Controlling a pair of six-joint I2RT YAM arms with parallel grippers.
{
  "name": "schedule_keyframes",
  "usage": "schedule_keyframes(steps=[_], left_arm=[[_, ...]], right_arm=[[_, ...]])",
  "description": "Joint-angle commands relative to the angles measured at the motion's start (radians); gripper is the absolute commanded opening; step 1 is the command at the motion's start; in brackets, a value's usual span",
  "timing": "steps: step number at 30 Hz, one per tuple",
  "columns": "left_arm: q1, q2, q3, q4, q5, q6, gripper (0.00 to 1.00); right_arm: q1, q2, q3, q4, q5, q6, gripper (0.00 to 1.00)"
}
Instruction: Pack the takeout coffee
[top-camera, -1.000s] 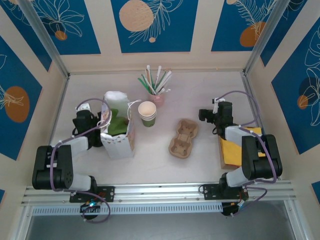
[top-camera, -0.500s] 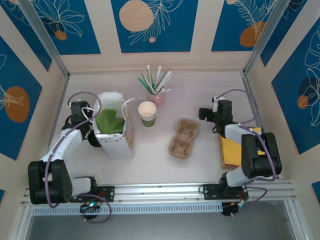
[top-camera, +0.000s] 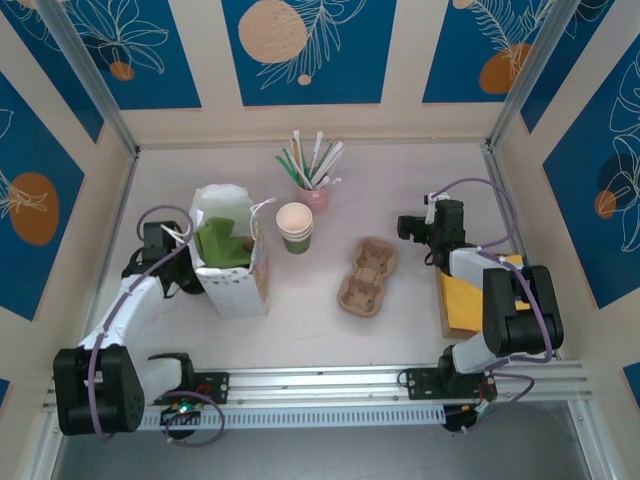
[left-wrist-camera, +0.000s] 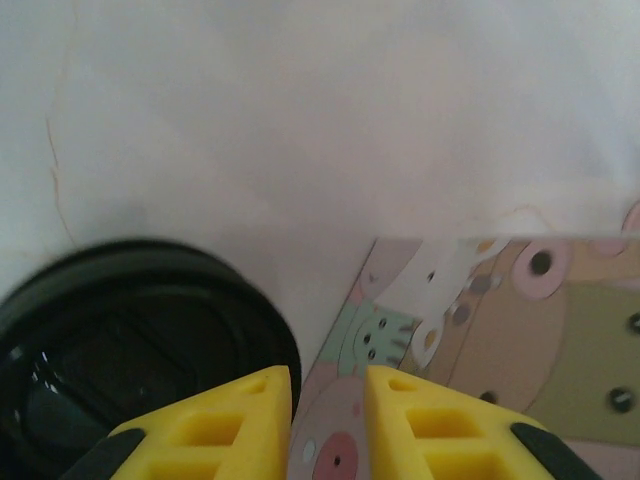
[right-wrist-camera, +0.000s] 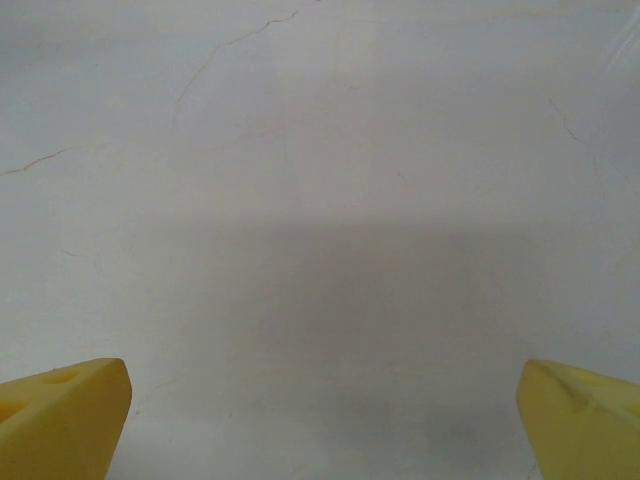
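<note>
The takeout coffee's round black lid lies just left of my left gripper, beside the paper bag's patterned side. The yellow fingers stand almost together with nothing between them; they hover over the bag's foot. From above, the left gripper is at the left side of the standing white bag, which has something green inside. The right gripper rests at the right of the table. In its wrist view that gripper is wide open over bare tabletop.
A stack of lidless green cups stands right of the bag, with a pink cup of straws behind. A cardboard cup carrier lies mid-table. A yellow pad lies under the right arm.
The left arm has moved a little toward the front at the bag's left edge and stretched out. The bag's mouth has shifted slightly. The right arm has not moved.
</note>
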Motion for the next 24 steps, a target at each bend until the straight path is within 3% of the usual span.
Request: schedule_keyframes(steps=[1,7,24], left_arm=[[0.005,-0.023,-0.038,-0.007,0.098,-0.075,0.25],[-0.003,-0.044,-0.116,0.071,0.164,-0.14,0.26],[-0.123,-0.01,-0.139,0.198,0.202,-0.16,0.34]], right_arm=[[0.005,0.007,0.017,0.006,0.013,-0.012,0.99],[0.007,0.009,0.02,0.005,0.013,-0.012,0.99],[0.018,0.007,0.02,0.001,0.026,-0.022,0.99]])
